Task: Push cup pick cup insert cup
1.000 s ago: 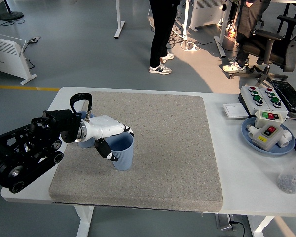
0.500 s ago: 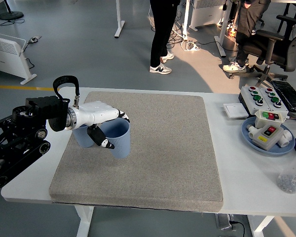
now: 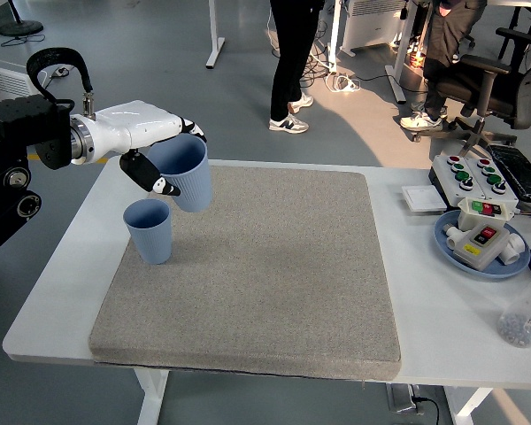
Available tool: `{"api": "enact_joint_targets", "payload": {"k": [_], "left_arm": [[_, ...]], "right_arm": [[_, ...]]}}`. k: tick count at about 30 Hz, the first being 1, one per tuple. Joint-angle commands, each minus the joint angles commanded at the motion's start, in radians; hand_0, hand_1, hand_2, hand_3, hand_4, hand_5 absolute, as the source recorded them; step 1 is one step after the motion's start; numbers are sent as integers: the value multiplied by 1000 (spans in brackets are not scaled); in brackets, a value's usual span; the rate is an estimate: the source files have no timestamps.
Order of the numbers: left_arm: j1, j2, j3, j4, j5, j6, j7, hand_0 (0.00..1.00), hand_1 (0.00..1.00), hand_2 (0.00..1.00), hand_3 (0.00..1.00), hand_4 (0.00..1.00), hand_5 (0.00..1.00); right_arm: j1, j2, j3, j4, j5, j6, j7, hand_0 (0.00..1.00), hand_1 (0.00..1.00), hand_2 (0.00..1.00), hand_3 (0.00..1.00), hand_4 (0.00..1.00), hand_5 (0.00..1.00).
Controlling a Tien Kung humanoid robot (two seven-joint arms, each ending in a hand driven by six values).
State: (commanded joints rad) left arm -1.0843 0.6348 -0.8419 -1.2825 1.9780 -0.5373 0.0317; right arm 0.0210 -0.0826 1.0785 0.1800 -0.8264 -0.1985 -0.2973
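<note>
Fingers of the left hand point(image 3: 150, 146) wrap a blue cup point(image 3: 181, 172), holding it in the air above the gray mat point(image 3: 274, 266). Second cup point(image 3: 150, 230) stands on the mat's left edge, just below.

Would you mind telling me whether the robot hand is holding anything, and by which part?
The left robot hand holds a blue cup by its upper wall near the rim, lifted above the mat.

text: none legible | labels: none legible | brands/numbers: none legible
</note>
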Motion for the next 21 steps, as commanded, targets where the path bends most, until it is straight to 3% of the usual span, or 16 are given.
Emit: {"api": "enact_joint_targets", "payload": {"k": [6, 10, 21], "left_arm": [[-16, -8, 29, 117, 66, 11, 6, 476, 485, 482, 430, 586, 54], [-20, -11, 44, 160, 80, 12, 5, 476, 489, 484, 438, 573, 55], [-21, -13, 86, 207, 43, 8, -8, 478, 493, 486, 437, 561, 59]], "right_arm": [[0, -1, -6, 0, 2, -1, 0, 528, 547, 597, 642, 215, 793], [0, 0, -8, 0, 2, -3, -1, 528, 547, 596, 643, 215, 793], [0, -1, -4, 0, -7, -1, -3, 528, 547, 595, 643, 215, 793]]}}
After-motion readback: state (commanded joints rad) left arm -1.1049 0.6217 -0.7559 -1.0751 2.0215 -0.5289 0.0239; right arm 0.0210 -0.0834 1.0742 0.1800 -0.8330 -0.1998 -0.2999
